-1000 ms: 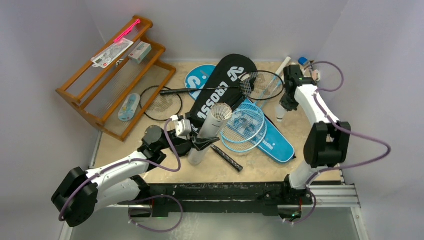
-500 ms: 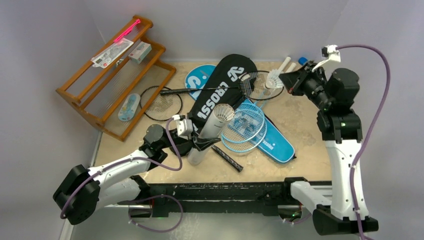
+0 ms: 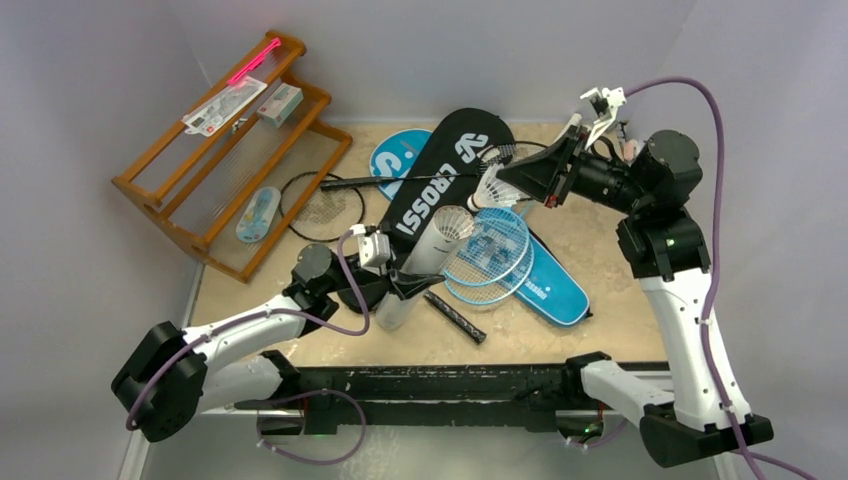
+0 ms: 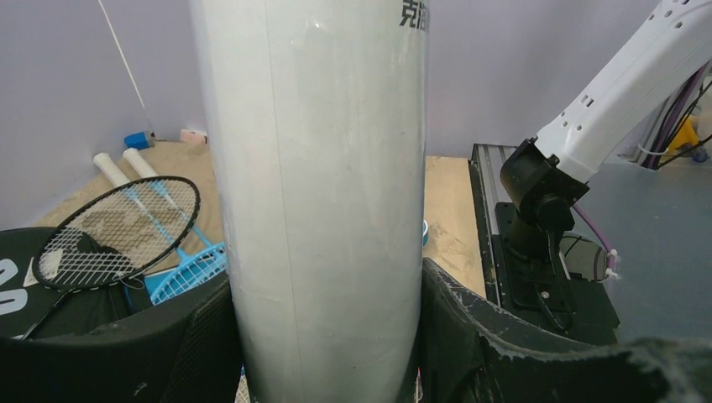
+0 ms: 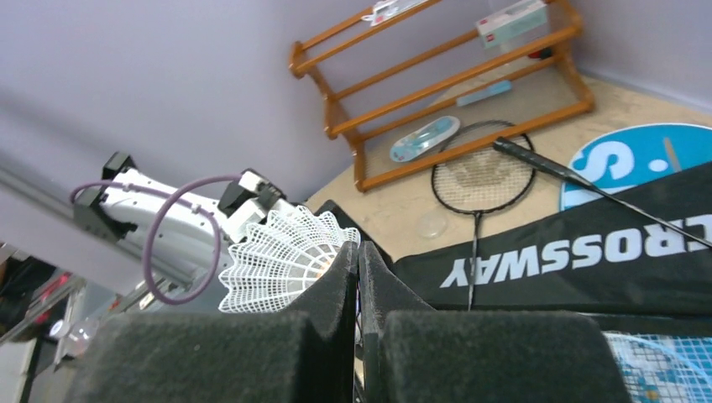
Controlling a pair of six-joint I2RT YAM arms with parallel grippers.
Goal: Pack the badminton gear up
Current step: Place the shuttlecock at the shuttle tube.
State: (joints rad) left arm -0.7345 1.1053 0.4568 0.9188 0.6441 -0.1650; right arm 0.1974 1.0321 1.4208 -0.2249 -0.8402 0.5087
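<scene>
My left gripper (image 3: 398, 287) is shut on the lower part of the long white tube (image 3: 420, 262), which leans up to the right. The tube (image 4: 319, 185) fills the left wrist view between both fingers. A shuttlecock (image 3: 450, 222) sits in its open top. My right gripper (image 3: 503, 181) hangs above the black "CROSSWAY" cover (image 3: 440, 170), shut on the rim of a white shuttlecock (image 3: 488, 188). The right wrist view shows that shuttlecock (image 5: 281, 262) pinched at the fingertips (image 5: 342, 262). Light-blue rackets (image 3: 490, 252) lie on the blue cover (image 3: 556, 288). A black racket (image 3: 322, 208) lies left of the covers.
A wooden rack (image 3: 215, 150) with small packaged items stands at the back left. A black racket handle (image 3: 455, 316) lies by the tube's foot. White racket handles (image 3: 570, 128) point to the back right corner. Grey walls close in on three sides.
My right arm has lifted off the table at the back right and swung left with a shuttlecock, now above the black cover. The left gripper and tube have barely moved.
</scene>
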